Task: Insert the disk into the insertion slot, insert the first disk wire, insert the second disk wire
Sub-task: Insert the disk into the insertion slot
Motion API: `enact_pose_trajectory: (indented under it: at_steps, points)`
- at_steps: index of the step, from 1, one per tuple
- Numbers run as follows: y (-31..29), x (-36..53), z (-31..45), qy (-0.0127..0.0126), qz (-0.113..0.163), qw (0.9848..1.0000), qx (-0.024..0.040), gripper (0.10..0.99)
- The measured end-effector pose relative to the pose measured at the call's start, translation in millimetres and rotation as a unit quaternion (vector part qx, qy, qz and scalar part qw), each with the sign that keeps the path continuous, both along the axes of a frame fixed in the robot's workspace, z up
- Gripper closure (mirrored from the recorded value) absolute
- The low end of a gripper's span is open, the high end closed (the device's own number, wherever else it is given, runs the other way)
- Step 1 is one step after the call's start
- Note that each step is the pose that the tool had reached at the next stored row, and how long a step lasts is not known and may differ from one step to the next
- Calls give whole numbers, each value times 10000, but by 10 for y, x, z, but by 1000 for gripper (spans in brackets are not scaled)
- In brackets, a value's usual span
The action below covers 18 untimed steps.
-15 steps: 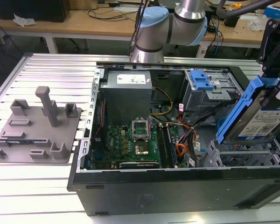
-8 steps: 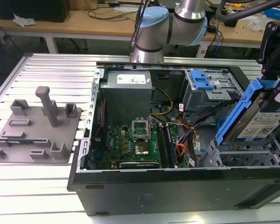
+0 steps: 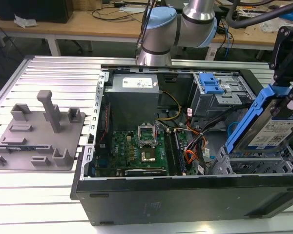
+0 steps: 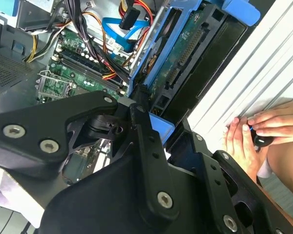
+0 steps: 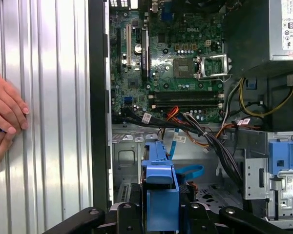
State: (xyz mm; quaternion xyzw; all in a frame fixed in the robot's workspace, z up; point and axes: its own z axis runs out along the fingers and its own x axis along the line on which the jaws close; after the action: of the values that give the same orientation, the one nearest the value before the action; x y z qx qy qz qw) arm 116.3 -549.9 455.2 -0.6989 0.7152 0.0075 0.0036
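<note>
Blue-framed disk [image 3: 277,130] hangs tilted, one long edge up, clamped in the part-open gripper [image 3: 289,100] at the exterior view's right. It sits just above the slot [image 3: 254,165] in the grey cage, not in it. Arm [image 3: 185,22] reaches over from behind the open case [image 3: 185,195]. A person's hand [image 5: 5,114] rests on the ribbed surface [image 5: 53,122] beside the case.
</note>
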Motion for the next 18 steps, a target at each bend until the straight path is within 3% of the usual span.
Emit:
enact_pose_trajectory:
  at_steps: [18]
  points:
    - [-7, 5, -179, 23, -3, 10000, 0, 722]
